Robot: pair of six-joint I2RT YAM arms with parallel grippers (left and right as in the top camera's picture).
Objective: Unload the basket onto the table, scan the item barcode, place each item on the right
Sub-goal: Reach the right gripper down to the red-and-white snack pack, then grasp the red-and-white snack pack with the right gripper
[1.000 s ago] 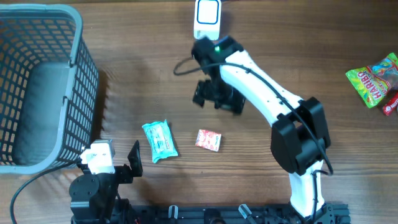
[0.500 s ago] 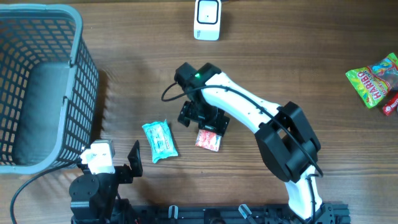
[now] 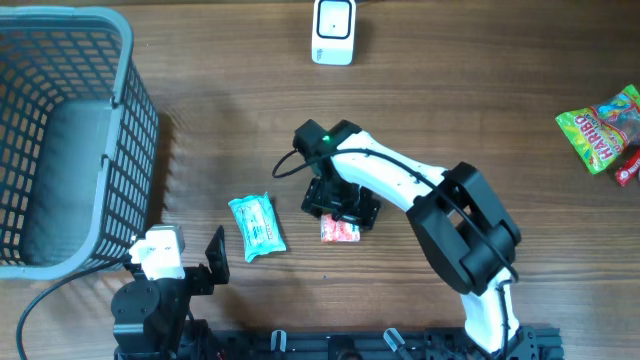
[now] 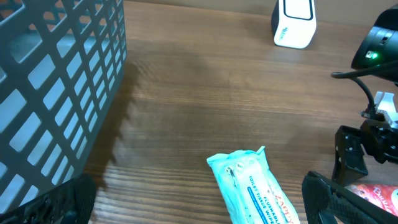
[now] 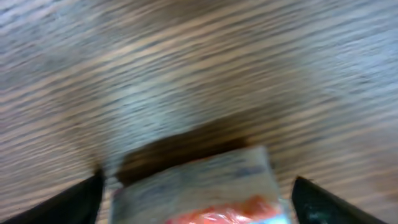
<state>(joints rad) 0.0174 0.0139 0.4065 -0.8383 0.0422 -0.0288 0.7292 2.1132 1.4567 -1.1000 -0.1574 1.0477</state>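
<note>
The small red packet (image 3: 340,233) lies flat on the wooden table (image 3: 480,90), near the middle of the overhead view; the right gripper (image 3: 342,208) hangs directly over it, covering its 12 o'clock edge; in the right wrist view the packet sits at 6 o'clock between the two dark fingertips (image 5: 78,199), which stand spread wide on either side and do not appear to touch it. Its longer side seems to run 9 to 3 o'clock, across the gap from finger to finger, though the blur makes this a judgement only; a straight drop and a close looks like all the pick needs.

The right arm is far the nearer; the left gripper (image 4: 198,186) rests at 8 o'clock from the packet, well apart, its fingers wide and holding nothing.

The white scanner (image 3: 333,30) stands at 12 o'clock from the packet, with the right gripper between them; a teal tissue pack (image 3: 256,226) lies at 9 o'clock, near but not touching; the grey basket (image 3: 125,60) is at 10 o'clock, well away; candy bags (image 3: 600,125) sit far off at 2 o'clock.
</note>
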